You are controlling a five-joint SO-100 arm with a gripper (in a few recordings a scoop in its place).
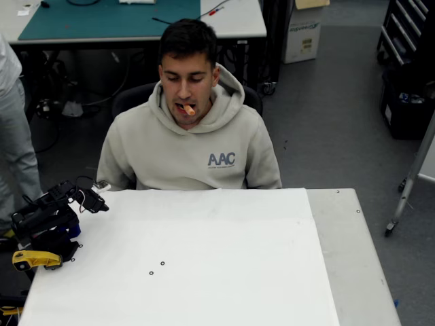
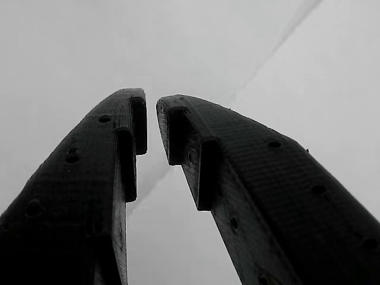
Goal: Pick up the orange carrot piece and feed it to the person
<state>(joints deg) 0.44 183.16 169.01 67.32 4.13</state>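
In the overhead view, a partly seen figure in grey clothing (image 1: 12,129) stands at the far left edge of the scene. Just right of it, at the left edge of the worktop (image 1: 204,258), the black arm (image 1: 44,217) sits folded low, with a yellow part (image 1: 34,259) at its near side. Its end effector (image 1: 94,202) points right, over the far left corner of the white surface. In the wrist view the end effector (image 2: 151,119) shows its two black fingers (image 2: 89,178) drawn close together at the tips, a narrow gap between them and nothing held; only pale white surface lies behind them.

Toward the middle, two small dark rings (image 1: 157,267) lie on the worktop's near half. Beyond the far edge of the worktop sits the person (image 1: 194,146) in a light beige hoodie with "AAC" on the chest, facing the worktop. The orange carrot piece (image 1: 188,109) is in the person's mouth, one end sticking out, well apart from the end effector.

To the right, the grey floor (image 1: 340,109) is in view, with a cardboard box (image 1: 303,30) standing at the far side and a slanted metal stand leg (image 1: 411,180) at the right edge.
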